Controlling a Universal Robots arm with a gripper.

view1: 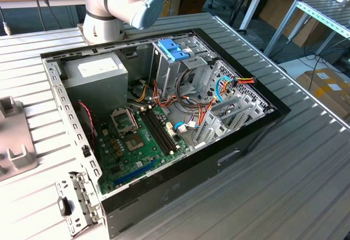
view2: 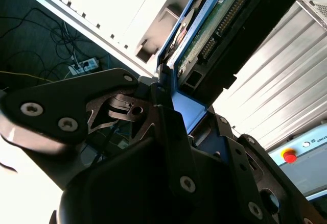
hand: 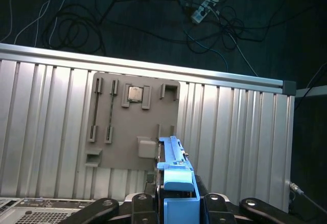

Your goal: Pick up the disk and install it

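Evidently clamped on the blue-railed disk (hand: 171, 152), the gripper (hand: 177, 196) holds it edge-on, clear above the grey tray (hand: 117, 132), its body free for the case (view1: 219, 161).

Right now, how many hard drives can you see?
1. The flat grey-metal hard drive in its light-blue plastic rail bracket is gripped in the hand, above the ribbed metal table. Others may be hidden inside the drive cages of the open black computer case.

Open PC case (view1: 249, 141) on ribbed surface (view1: 284, 196): green motherboard (view1: 131, 152), grey power supply (view1: 95, 76), blue tabbed piece (view1: 174, 48) atop drive cage (view1: 188, 70). Grey fixture plate (hand: 135, 122) sits apart.
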